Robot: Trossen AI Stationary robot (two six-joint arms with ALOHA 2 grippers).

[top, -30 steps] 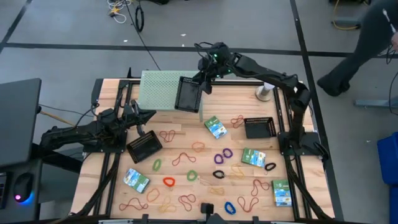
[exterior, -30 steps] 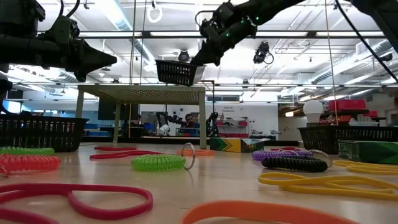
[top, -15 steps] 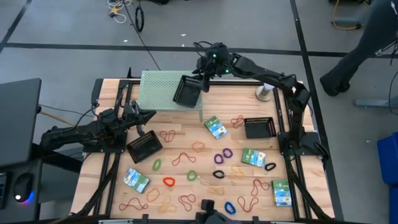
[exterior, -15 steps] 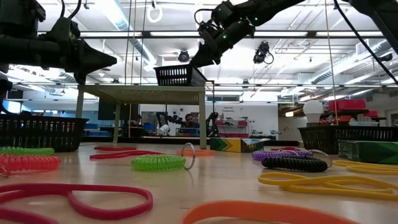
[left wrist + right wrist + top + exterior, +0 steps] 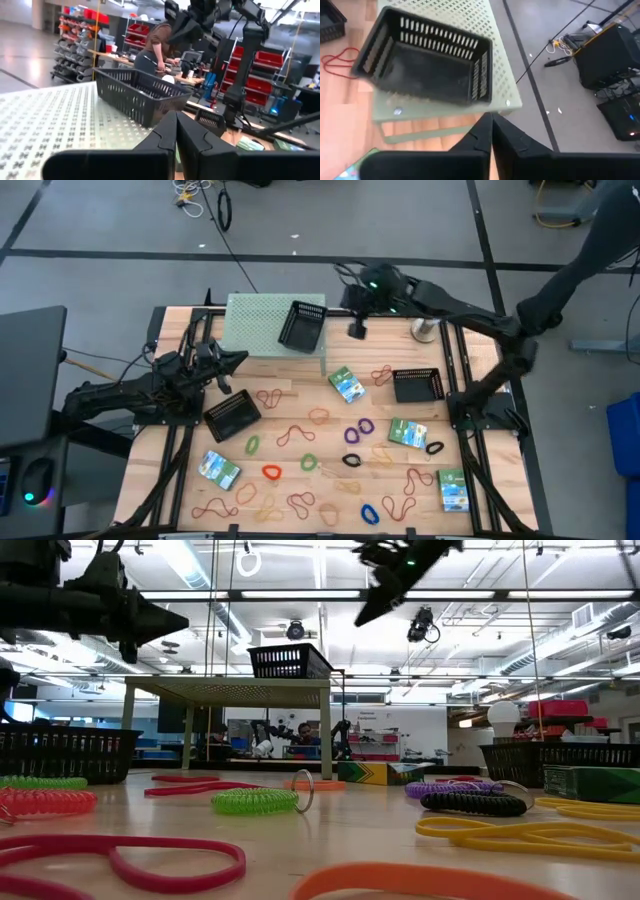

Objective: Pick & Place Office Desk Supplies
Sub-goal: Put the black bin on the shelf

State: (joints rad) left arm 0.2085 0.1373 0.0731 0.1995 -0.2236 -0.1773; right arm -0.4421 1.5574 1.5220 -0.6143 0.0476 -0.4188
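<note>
Left of the pale-green shelf [image 5: 262, 325], the left gripper [image 5: 238, 359] hovers closed and empty; the rubber bands [image 5: 300, 433] lie below it, while the closed, empty right gripper [image 5: 356, 330] could clip the edge-perched black tray [image 5: 302, 326].

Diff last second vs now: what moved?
The right gripper let go of the black tray, leaving it on the green shelf, then pulled back toward its own side and shut empty. The left gripper rose slightly; the other trays and the supplies on the table stayed put.
</note>
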